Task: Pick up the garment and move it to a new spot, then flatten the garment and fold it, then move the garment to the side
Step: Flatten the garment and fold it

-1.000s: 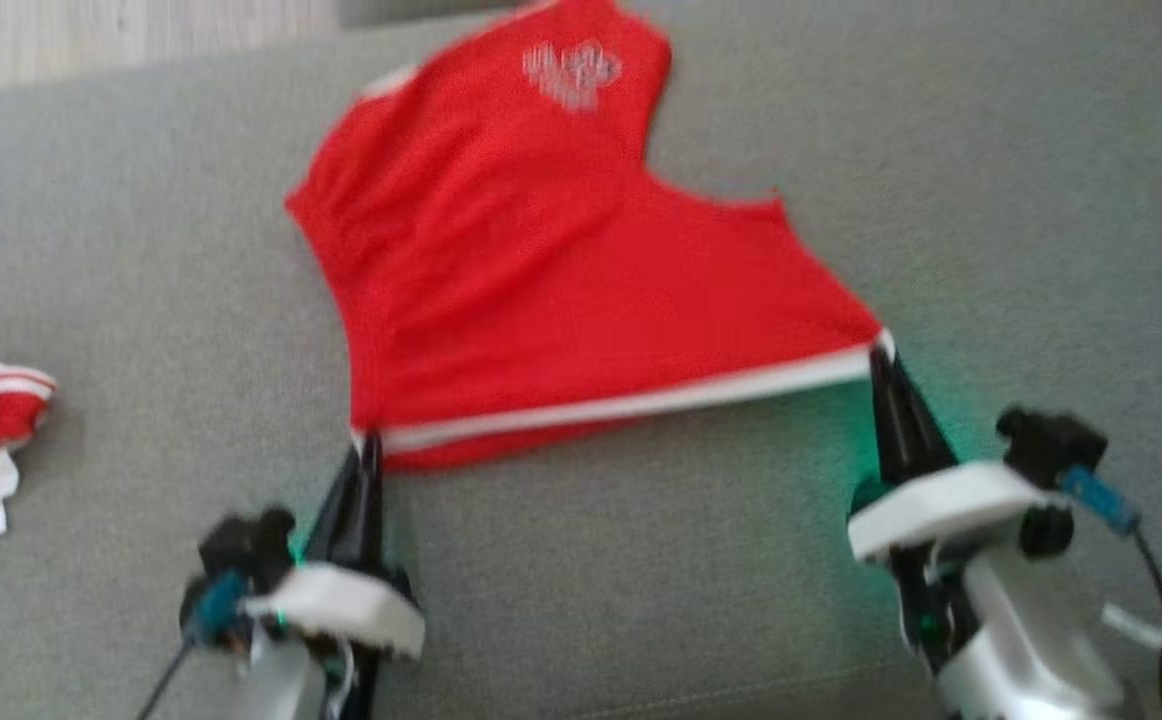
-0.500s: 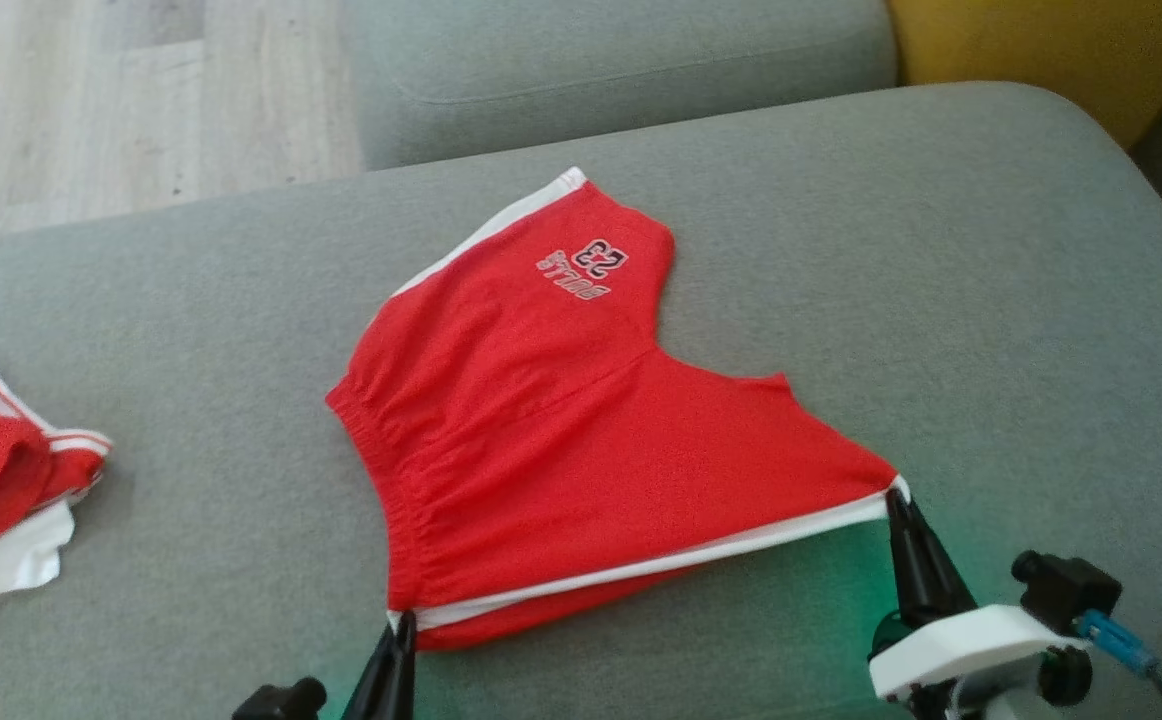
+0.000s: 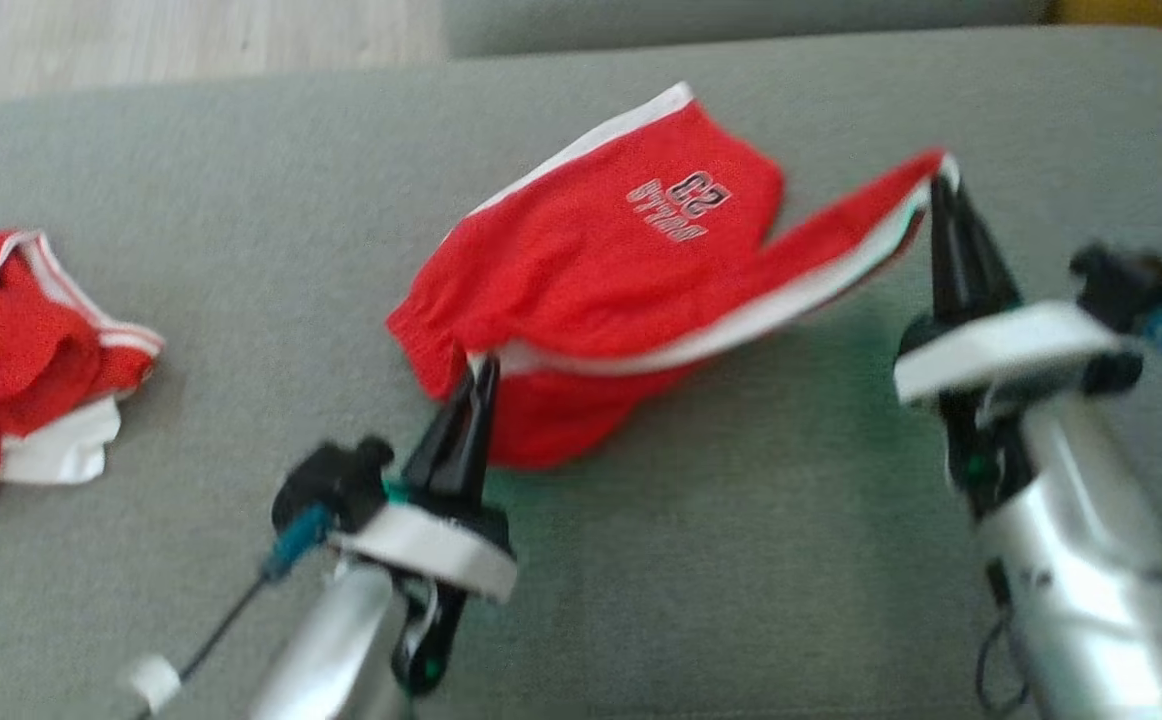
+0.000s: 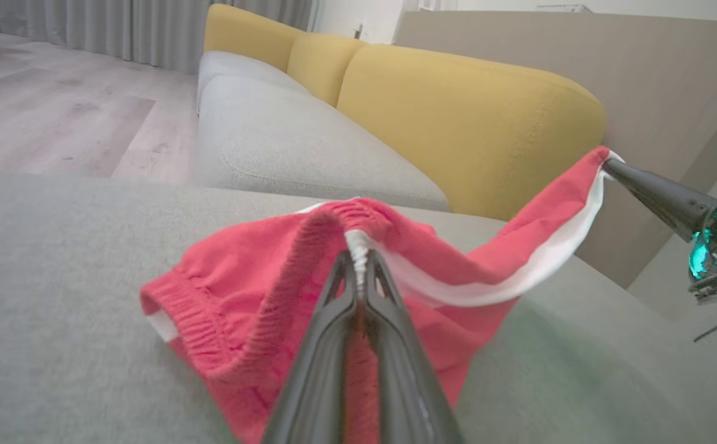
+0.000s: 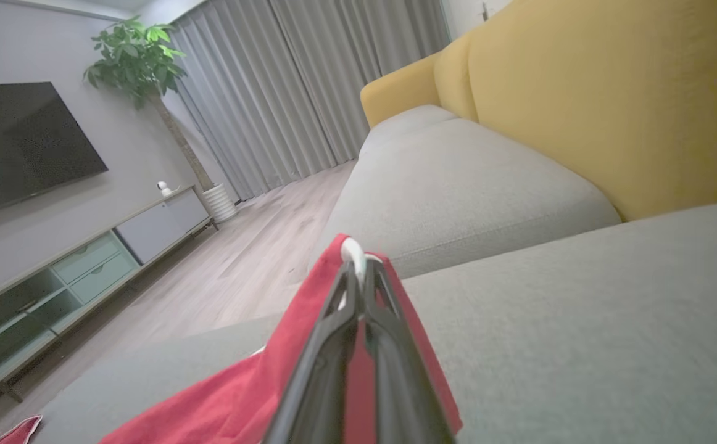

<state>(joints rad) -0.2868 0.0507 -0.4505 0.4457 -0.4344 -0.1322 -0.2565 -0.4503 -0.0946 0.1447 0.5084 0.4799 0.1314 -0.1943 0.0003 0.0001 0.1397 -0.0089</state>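
Observation:
The garment is a pair of red shorts with white side stripes and a printed number, lying on the grey sofa cushion. My left gripper is shut on the waistband corner at the near stripe, also seen as red elastic in the left wrist view, garment, gripper. My right gripper is shut on the leg hem corner and holds it lifted above the cushion. In the right wrist view the red cloth hangs from the closed gripper. The near edge is raised and folding over the far leg.
A second red and white garment lies crumpled at the cushion's left. Yellow back cushions stand behind the seat. Wooden floor lies past the far left edge. Another grey seat cushion adjoins.
Both grippers have lifted the near striped edge and carried it away from me over the shorts. The right corner rose most. The head camera also shifted.

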